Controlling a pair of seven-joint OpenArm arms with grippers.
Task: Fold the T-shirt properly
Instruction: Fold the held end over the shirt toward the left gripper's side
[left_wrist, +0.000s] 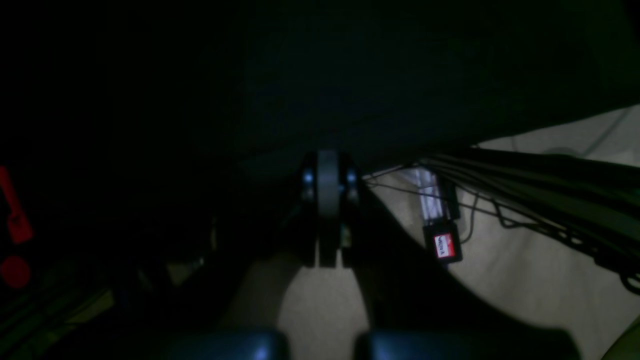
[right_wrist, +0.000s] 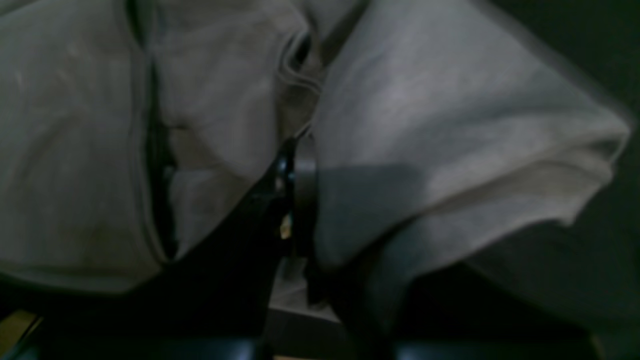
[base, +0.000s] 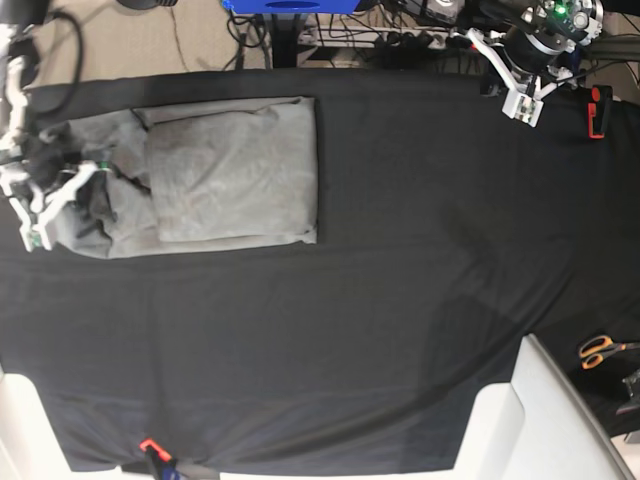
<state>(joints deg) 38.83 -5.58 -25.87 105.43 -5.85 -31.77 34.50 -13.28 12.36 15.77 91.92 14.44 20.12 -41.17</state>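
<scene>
A: What lies around the edges?
B: A black table cover (base: 380, 300) fills the middle. At four o'clock, off its corner, orange-handled scissors (base: 600, 349).

A: And up top?
B: At twelve o'clock a blue object (base: 290, 5) with cables (base: 400, 40) beside it; at two o'clock a red clamp (base: 597, 112); at seven, a small red clip (base: 150, 446).
</scene>
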